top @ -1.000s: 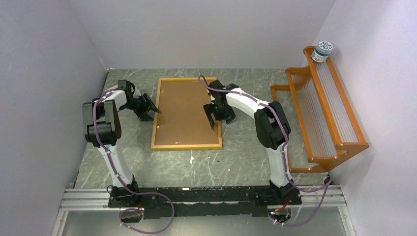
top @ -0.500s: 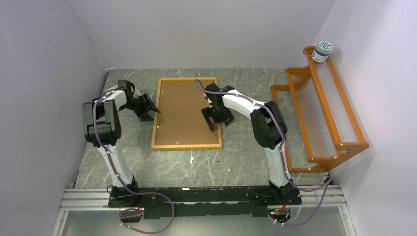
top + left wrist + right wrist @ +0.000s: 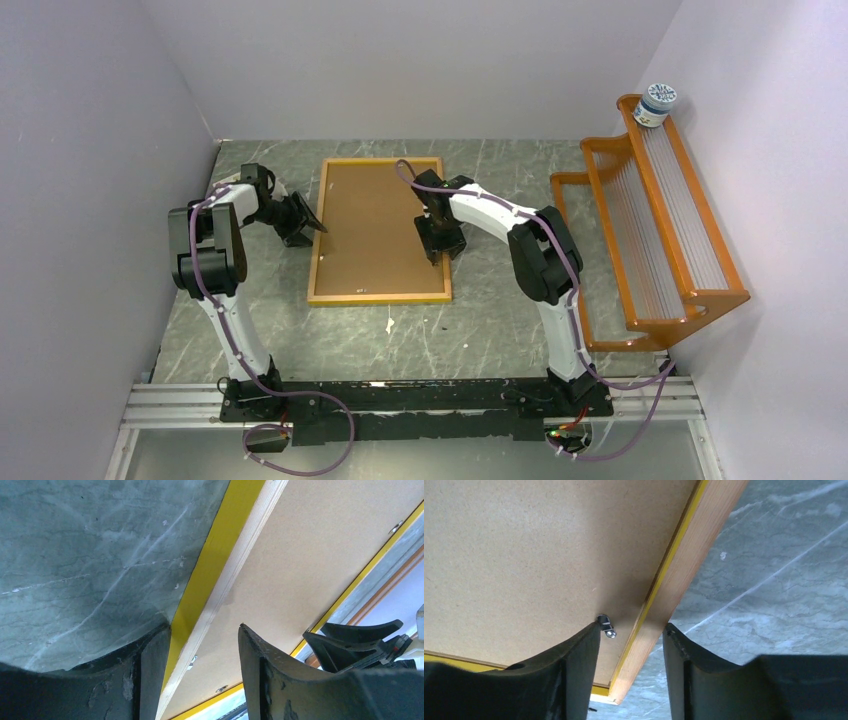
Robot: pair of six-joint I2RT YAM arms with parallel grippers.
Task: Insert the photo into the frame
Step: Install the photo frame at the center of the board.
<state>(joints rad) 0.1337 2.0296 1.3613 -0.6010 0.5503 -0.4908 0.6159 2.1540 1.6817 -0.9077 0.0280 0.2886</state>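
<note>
The frame (image 3: 380,297) lies face down mid-table, its yellow-orange border around the brown hardboard backing panel (image 3: 375,225). The photo is not in view. My left gripper (image 3: 308,222) is open at the frame's left edge; in the left wrist view its jaws (image 3: 205,626) straddle the yellow border (image 3: 215,555). My right gripper (image 3: 438,248) is open at the frame's right edge; in the right wrist view its jaws (image 3: 633,626) straddle the wooden border (image 3: 694,555), and the left fingertip is next to a small metal clip (image 3: 606,626) on the backing (image 3: 534,555).
An orange slatted rack (image 3: 660,230) stands along the right wall with a blue-and-white jar (image 3: 657,103) on its top end. A small white scrap (image 3: 389,324) lies on the table in front of the frame. Walls close in left, back and right.
My right gripper has shifted slightly and partly closed its jaws over the frame's right edge. The left arm and the frame have not moved.
</note>
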